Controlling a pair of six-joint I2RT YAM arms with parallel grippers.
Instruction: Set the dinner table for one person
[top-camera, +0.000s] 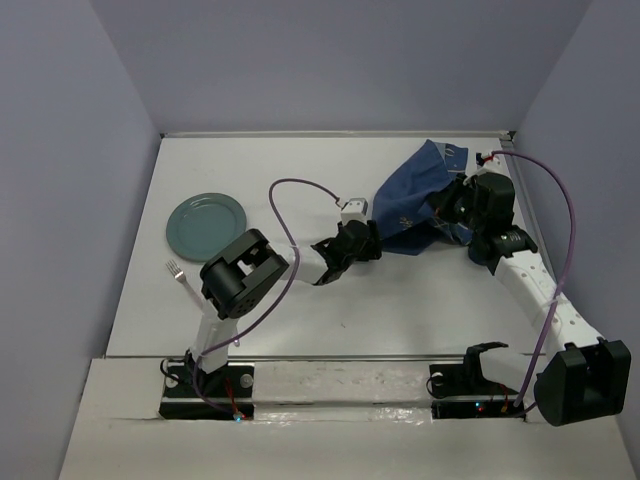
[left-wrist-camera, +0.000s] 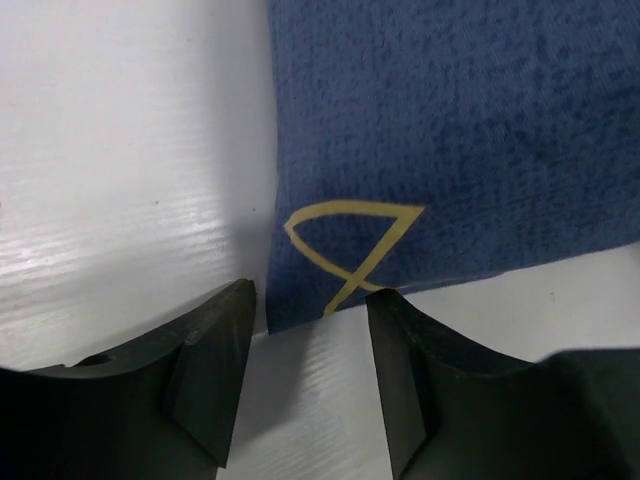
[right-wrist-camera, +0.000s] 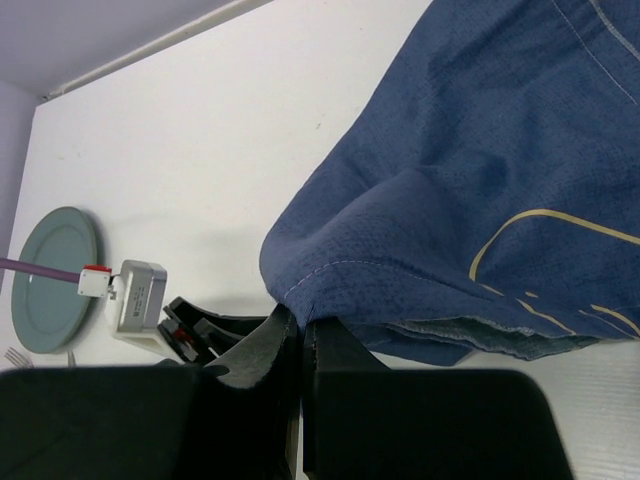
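A dark blue cloth (top-camera: 415, 195) with yellow line patterns lies bunched at the back right of the white dinner table (top-camera: 300, 170). My right gripper (top-camera: 447, 214) is shut on a fold of the cloth (right-wrist-camera: 470, 170), which it holds raised; in the right wrist view the jaws (right-wrist-camera: 302, 325) pinch its stitched edge. My left gripper (top-camera: 373, 238) is open at the cloth's left corner. In the left wrist view its jaws (left-wrist-camera: 310, 315) stand either side of that corner (left-wrist-camera: 450, 130), low over the table and not holding it.
A teal plate (top-camera: 206, 224) sits at the left of the table, with a white fork (top-camera: 180, 277) just in front of it by the left arm's elbow. Purple cables loop over both arms. Walls close in the back and both sides.
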